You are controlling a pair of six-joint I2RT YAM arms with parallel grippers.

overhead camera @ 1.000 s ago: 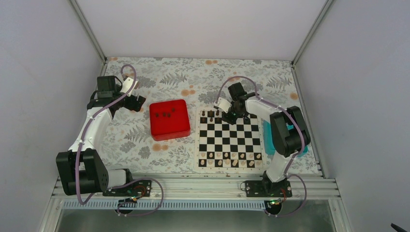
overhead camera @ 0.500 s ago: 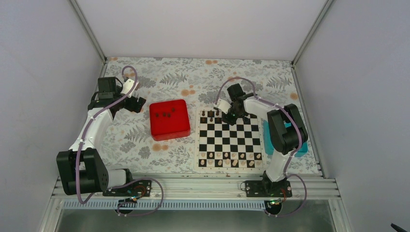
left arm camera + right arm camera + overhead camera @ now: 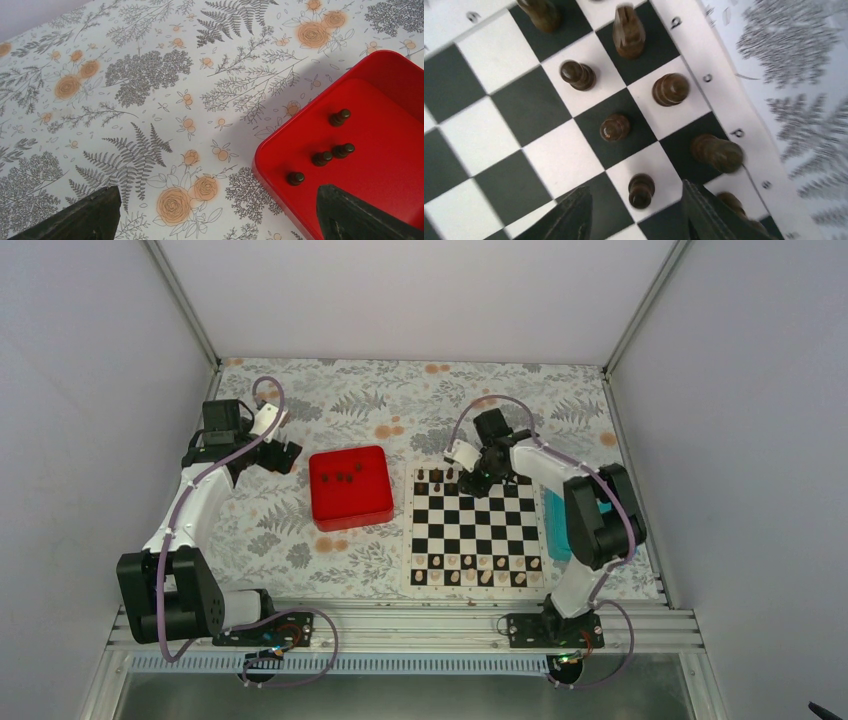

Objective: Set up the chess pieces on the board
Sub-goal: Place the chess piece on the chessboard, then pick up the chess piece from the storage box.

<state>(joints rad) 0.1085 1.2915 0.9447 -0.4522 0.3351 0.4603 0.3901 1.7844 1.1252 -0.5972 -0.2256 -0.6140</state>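
dark chess pieces [image 3: 629, 32] stand on the far rows of the board [image 3: 476, 530]. the right tool [image 3: 636, 212] straddles one pawn [image 3: 641, 190], narrowly parted and not touching it. four more lie in the red tray [image 3: 349, 510] left of the board, near the left tool [image 3: 220, 220], which is spread wide and empty. the right arm [image 3: 600, 520] hides part of a teal tray [image 3: 553, 530]. floral desk [image 3: 400, 405], pale walls [image 3: 100, 390].
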